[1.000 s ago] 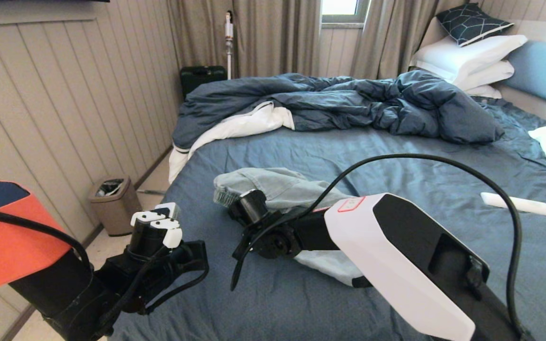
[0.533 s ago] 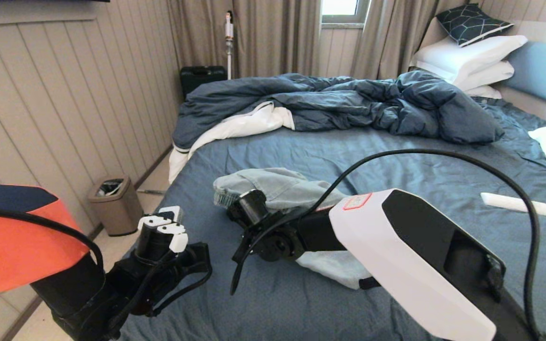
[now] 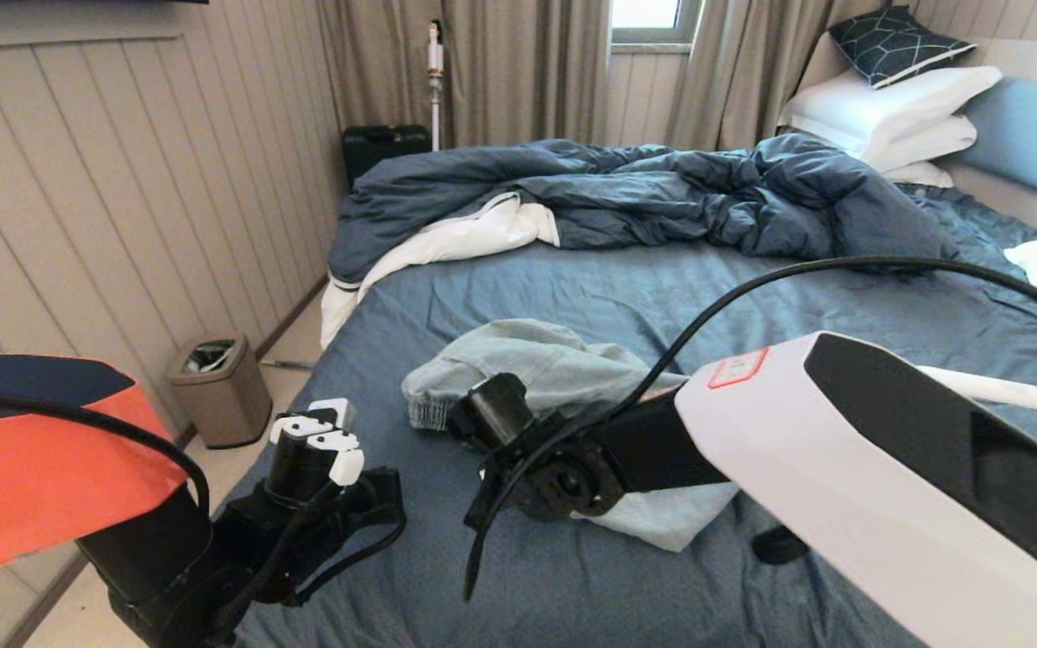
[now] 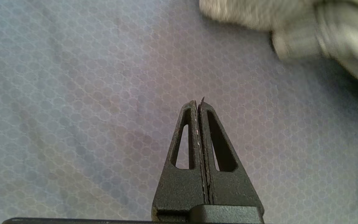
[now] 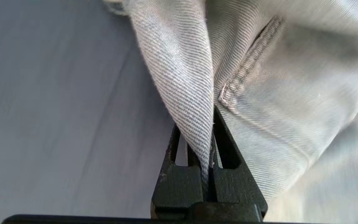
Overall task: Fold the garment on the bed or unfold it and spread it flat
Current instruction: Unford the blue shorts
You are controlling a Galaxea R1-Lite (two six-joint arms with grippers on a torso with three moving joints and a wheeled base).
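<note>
A: Head view first. What do we have?

B: We see the garment, pale denim shorts, bunched in the centre of the frame on the slate-blue sheet of the bed. Its lower right part is hidden behind the right arm's white casing, which fills the lower right and is cut off by the frame edge. The right gripper itself cannot be made out here; the black wrist covers it where it meets the cloth.

A: And the left side?

B: The left gripper sits at lower left, over the near edge of the bed, apart from the shorts. Its arm rises from the bottom edge, partly hidden behind an orange panel. A crumpled duvet lies across the upper centre.

A: Left wrist view.

B: We see the left gripper pointing at bare sheet, jaws pressed together with nothing between them. A blurred edge of the garment occupies the upper right, cut off by the frame and clear of the fingertips.

A: Right wrist view.

B: The right gripper is clamped on a fold of the garment; the cloth runs down between the jaws and hides the fingertips. A stitched pocket seam shows at upper right. The left half of the frame is plain sheet.
</note>
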